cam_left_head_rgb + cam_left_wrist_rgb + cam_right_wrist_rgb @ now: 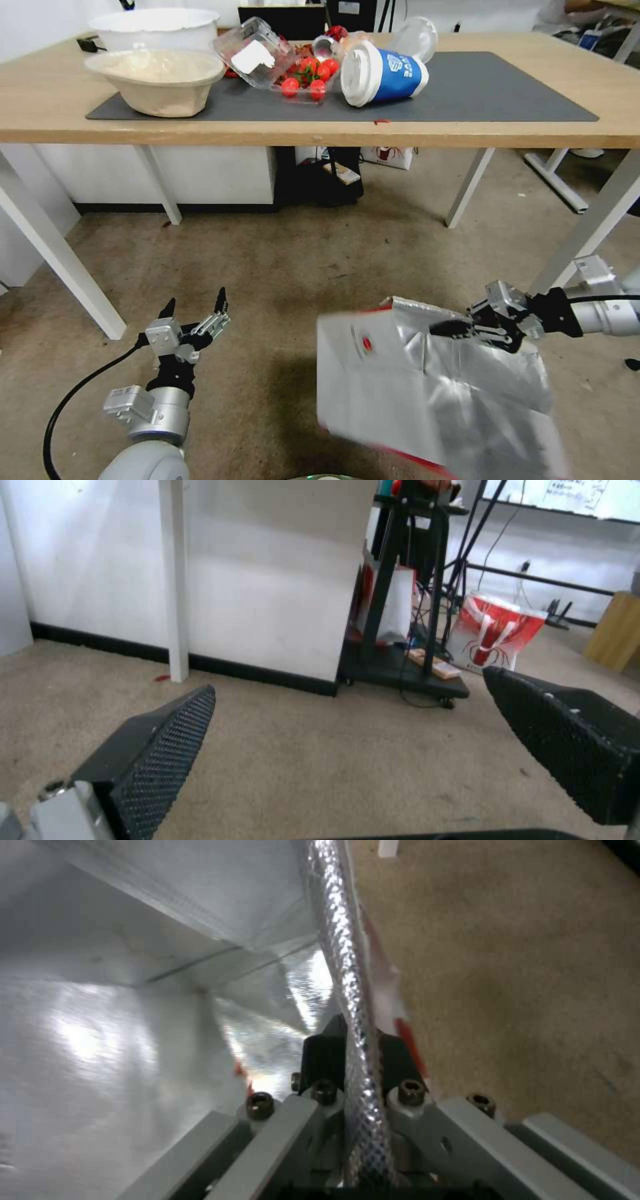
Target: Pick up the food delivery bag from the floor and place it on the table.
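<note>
- My right gripper (pixel 448 327) has its jaws clamped on the rim wall of the food delivery bag (pixel 373 380); the right wrist view shows the foil wall pinched between the fingers (pixel 325 1055).
- Bag is tilted, mouth open toward the right arm, low over the floor (pixel 280 267), in front of the surface (pixel 467 133); I can't tell whether it touches.
- My left gripper (pixel 195 308) hovers low, left of the bag, jaws wide, nothing held.

**Colours and patterns seen**

The food delivery bag (pixel 373 380) is marked white outside, with silver foil lining, a red rim and a round red logo. The floor (pixel 320 267) is mottled tan-grey. The table (pixel 40 107) is coloured light wood, covered by a dark grey mat (pixel 493 87). A blue-and-white cup (pixel 383 73) and red tomatoes (pixel 310 73) are seen.
</note>
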`<state>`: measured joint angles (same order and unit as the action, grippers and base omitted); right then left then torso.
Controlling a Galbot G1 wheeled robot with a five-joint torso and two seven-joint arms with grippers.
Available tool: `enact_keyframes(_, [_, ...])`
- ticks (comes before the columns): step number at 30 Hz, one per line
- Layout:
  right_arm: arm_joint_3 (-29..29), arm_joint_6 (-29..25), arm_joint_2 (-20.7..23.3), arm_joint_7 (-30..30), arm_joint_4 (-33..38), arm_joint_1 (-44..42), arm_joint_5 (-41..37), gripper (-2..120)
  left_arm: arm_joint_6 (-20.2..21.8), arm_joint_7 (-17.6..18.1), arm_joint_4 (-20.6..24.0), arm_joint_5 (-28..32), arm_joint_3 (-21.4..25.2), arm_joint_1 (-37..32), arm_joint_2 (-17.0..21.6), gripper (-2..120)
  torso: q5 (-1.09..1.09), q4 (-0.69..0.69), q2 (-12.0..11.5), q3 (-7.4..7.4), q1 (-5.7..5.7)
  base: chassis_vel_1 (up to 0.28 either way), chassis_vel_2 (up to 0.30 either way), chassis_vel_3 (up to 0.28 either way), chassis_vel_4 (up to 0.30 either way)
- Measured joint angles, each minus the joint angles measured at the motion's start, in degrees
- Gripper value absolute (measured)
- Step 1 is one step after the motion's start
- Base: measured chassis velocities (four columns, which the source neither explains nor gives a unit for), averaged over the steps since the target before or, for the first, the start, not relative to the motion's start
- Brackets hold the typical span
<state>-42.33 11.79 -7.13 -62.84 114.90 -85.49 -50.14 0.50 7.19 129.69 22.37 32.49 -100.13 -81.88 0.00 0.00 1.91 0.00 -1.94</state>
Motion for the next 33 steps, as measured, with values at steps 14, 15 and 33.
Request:
enact_keyframes(14, [-0.2, 3.9, -0.8, 0.3, 1.7, -0.3, -3.4, 0, 1.1, -0.1, 1.1, -0.3, -0.1, -0.3, -0.2, 100, 0.00, 0.00, 0.0, 0.00, 0.00, 0.000, 0.000, 0.000, 0.000])
enact_keyframes(15, [-0.1, 4.1, -1.2, 0.4, 1.9, -0.3, -3.6, 0, 1.1, -0.2, 1.1, -0.3, -0.1, -0.4, -0.2, 100, 0.00, 0.00, 0.0, 0.00, 0.00, 0.000, 0.000, 0.000, 0.000])
enact_keyframes(33, [1.2, 4.3, -4.7, 1.8, 2.0, -1.4, -4.6, 0, 1.1, -0.6, 1.6, -0.3, -0.9, -0.5, -1.0, 100, 0.00, 0.00, 0.0, 0.00, 0.00, 0.000, 0.000, 0.000, 0.000])
